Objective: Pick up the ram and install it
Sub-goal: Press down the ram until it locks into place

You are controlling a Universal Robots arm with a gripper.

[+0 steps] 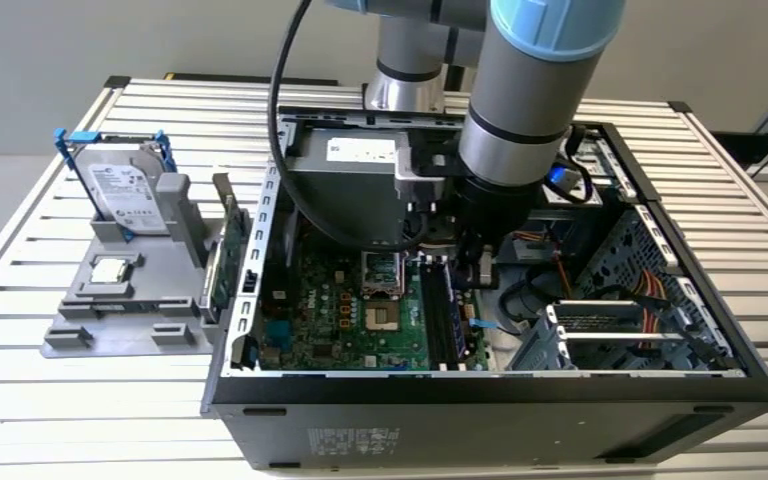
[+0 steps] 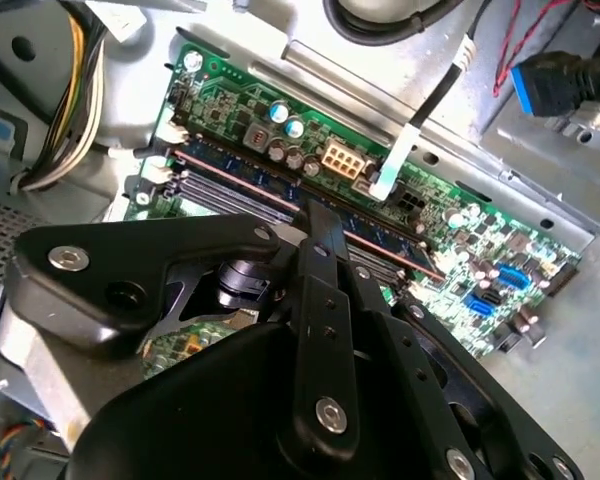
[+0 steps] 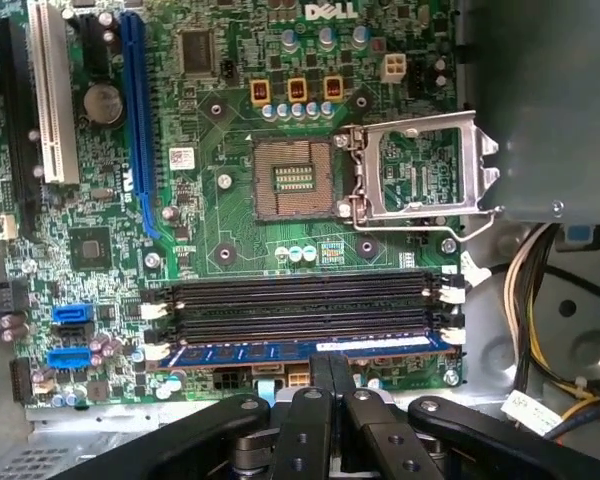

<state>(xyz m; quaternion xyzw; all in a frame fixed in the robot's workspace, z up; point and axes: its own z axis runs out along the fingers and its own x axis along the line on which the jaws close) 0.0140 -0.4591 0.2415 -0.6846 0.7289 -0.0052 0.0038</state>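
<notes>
The gripper [image 3: 330, 375] has its two black fingers closed together, their tips pressing on the top edge of the ram [image 3: 310, 351], a slim blue stick lying in the outermost of the black memory slots [image 3: 300, 300] (probably pushed down so it seats). Whether the white end latches [image 3: 452, 336] have snapped shut, I cannot tell. Beyond the slots on the green motherboard [image 3: 230, 230] sits the open processor socket [image 3: 292, 178]. In the exterior view the arm [image 1: 524, 130] reaches straight down into the open computer case [image 1: 491, 385]; a hard drive [image 1: 128, 195] stands apart at the exterior view's left.
</notes>
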